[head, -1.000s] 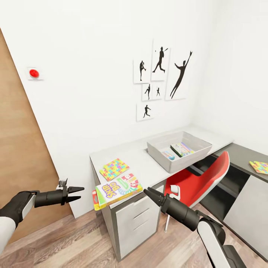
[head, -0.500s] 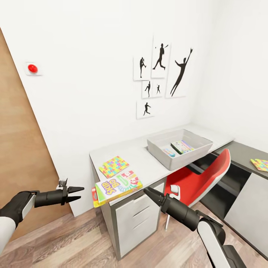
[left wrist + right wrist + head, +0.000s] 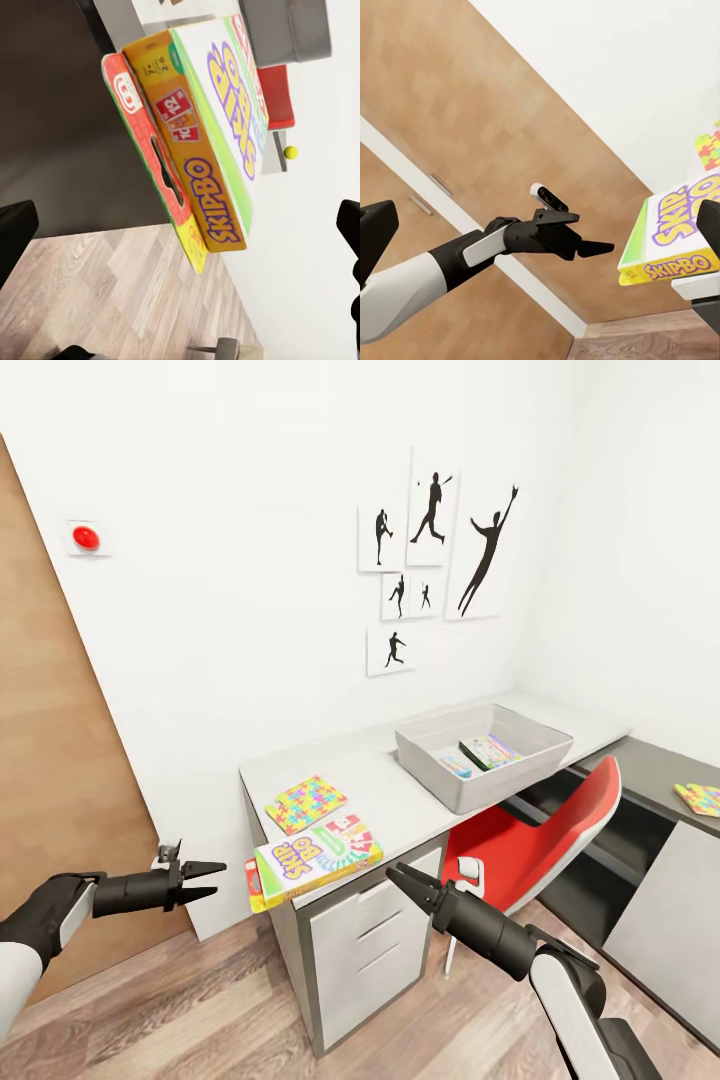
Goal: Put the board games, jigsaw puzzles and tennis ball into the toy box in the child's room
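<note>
Just beside left claw [image 3: 205, 880], board game [image 3: 318, 857]

One yellow-green board game [image 3: 317, 857] and two jigsaw puzzles lie on the tabletop [image 3: 400, 790]: one jigsaw puzzle [image 3: 306, 804] beside the game, another [image 3: 700, 798] far along. One toy box [image 3: 485, 752] holds two flat boxes [image 3: 478, 756]. One red chair [image 3: 540, 840]. Six silhouette pictures [image 3: 430, 575]. One tennis ball [image 3: 290, 152].
</note>
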Motion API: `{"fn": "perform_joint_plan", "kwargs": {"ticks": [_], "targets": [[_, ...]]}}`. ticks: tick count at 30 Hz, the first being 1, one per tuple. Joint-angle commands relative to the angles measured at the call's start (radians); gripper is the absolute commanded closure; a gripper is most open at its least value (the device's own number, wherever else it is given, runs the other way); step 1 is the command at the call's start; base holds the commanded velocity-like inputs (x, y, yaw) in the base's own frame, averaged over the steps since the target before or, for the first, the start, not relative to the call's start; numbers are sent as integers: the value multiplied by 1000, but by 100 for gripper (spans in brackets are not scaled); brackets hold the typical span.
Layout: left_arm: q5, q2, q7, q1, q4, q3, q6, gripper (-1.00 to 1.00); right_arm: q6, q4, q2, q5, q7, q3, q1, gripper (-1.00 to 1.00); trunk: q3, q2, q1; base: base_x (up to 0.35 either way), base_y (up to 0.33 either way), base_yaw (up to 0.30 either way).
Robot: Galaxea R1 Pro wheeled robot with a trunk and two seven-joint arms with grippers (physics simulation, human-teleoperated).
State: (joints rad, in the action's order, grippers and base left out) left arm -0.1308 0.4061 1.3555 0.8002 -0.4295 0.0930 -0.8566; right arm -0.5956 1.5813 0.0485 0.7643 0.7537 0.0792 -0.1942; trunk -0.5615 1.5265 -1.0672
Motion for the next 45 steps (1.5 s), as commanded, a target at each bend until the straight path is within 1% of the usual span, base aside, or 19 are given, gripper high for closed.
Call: {"fn": "perform_joint_plan", "kwargs": {"ticks": [1,10,21,38,45], "targets": [[-1,0,2,1,0,0,-10,-100,-7,0,1,9,-2,1,-1,-100,-1,1,0,0,0,0],[-1,-3,-2,1,0,-1,-7,-100,-7,0,1,9,-2,1,-1,-100,-1,1,0,0,-9,0],[-1,-4,-3,-1,0,-1,-6,-100,-7,0,1,9,-2,1,-1,-100,-1,1,0,0,-126,0],[-1,-3,0,-1,0,-1,-1,-100,-7,0,1,8,-2,1,-1,-100,-1,1,0,0,-11,0],[-2,-3,0,-1,0,-1,0,-100,-7,0,1,8,-2,1,-1,-100,-1,1,0,0,-160,0]]}}
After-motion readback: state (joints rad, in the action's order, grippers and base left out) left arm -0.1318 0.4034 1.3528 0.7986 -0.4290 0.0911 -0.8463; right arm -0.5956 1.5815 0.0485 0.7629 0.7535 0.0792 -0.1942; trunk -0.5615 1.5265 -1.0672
